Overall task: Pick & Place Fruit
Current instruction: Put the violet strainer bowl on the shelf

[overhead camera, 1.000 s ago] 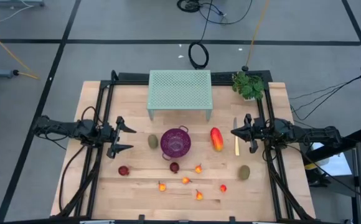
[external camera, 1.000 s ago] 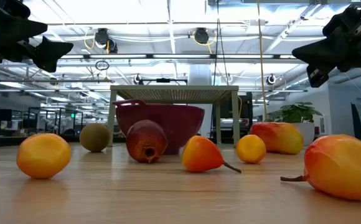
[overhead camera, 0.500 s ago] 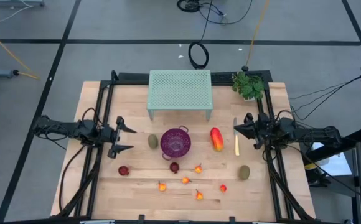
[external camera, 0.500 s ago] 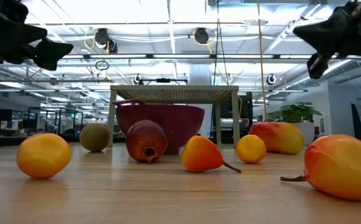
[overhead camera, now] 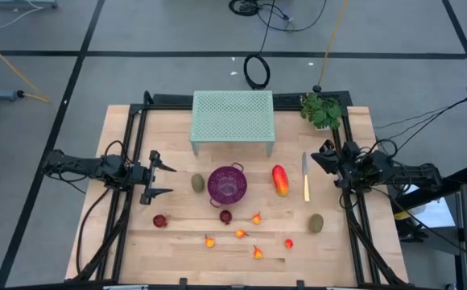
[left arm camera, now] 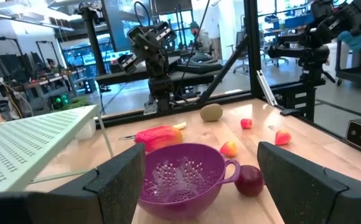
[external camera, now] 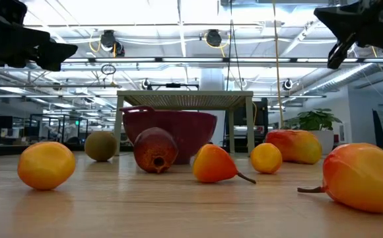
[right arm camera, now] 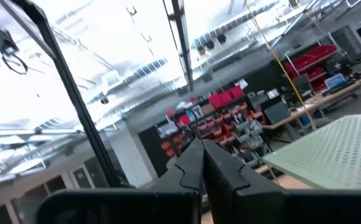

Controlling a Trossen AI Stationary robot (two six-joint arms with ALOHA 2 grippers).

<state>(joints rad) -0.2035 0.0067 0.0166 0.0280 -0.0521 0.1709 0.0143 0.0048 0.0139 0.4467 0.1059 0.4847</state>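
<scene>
The purple bowl (overhead camera: 226, 184) sits mid-table. Just left of it is a brown-green oval fruit (overhead camera: 198, 183); just right are the red-orange fruit (overhead camera: 280, 180) and the knife (overhead camera: 305, 177). Behind the bowl stands the green mesh shelf (overhead camera: 233, 118). In front lie small fruits (overhead camera: 241, 234) with gaps between them. Far to the left of the bowl and a bit to the front lies a dark red fruit.

No legible text anywhere.

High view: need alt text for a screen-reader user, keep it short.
Seen from above, toy fruit lies scattered on a wooden table around an empty purple mesh bowl. The left claw hangs open at the left edge; the right claw is shut near a yellow-handled knife. A green rack stands behind.
</scene>
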